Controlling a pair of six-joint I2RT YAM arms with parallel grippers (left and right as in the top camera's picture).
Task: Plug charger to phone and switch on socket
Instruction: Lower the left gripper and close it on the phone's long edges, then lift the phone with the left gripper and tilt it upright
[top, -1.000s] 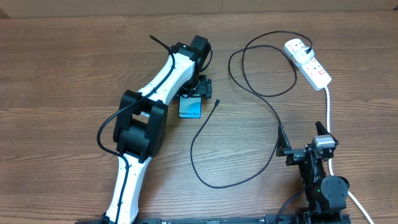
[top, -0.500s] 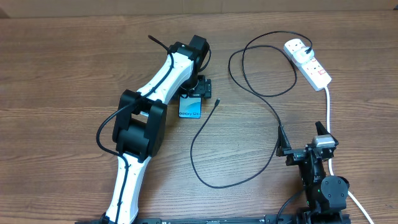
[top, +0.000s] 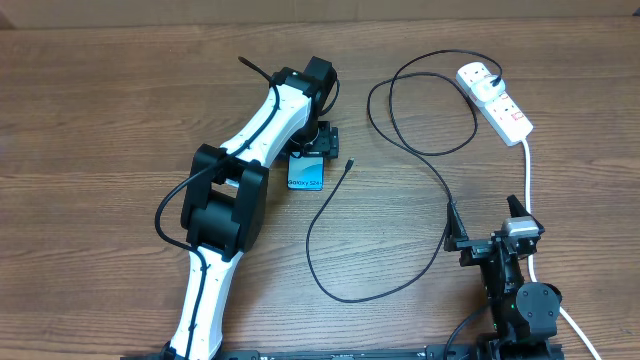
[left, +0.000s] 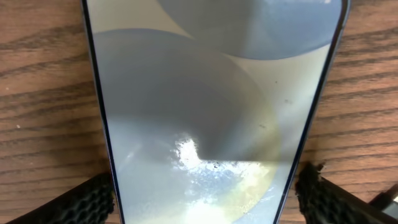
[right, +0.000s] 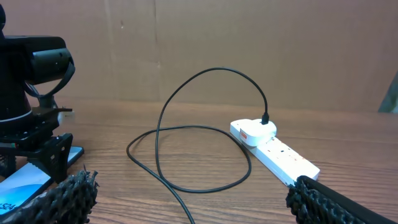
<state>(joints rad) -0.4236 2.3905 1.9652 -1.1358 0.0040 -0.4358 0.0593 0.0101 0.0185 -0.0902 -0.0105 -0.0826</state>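
Note:
The phone (top: 306, 176) lies flat on the wooden table, blue screen up. My left gripper (top: 312, 150) is down over its far end. In the left wrist view the phone (left: 205, 93) fills the frame and the left gripper (left: 205, 205) is open, one pad along each long edge, with a thin gap on the right. The charger cable (top: 420, 150) loops from its white plug (top: 476, 74) in the socket (top: 505, 112) to a loose black tip (top: 349, 164) right of the phone. My right gripper (top: 485, 222) rests open at the near right, empty. From there I see the socket (right: 280, 155) and the left gripper.
The socket's thick white cord (top: 527, 170) runs down the right side past my right arm. The charger cable (right: 186, 124) curls over the table between the two arms. A cardboard wall (right: 249, 37) stands behind the table.

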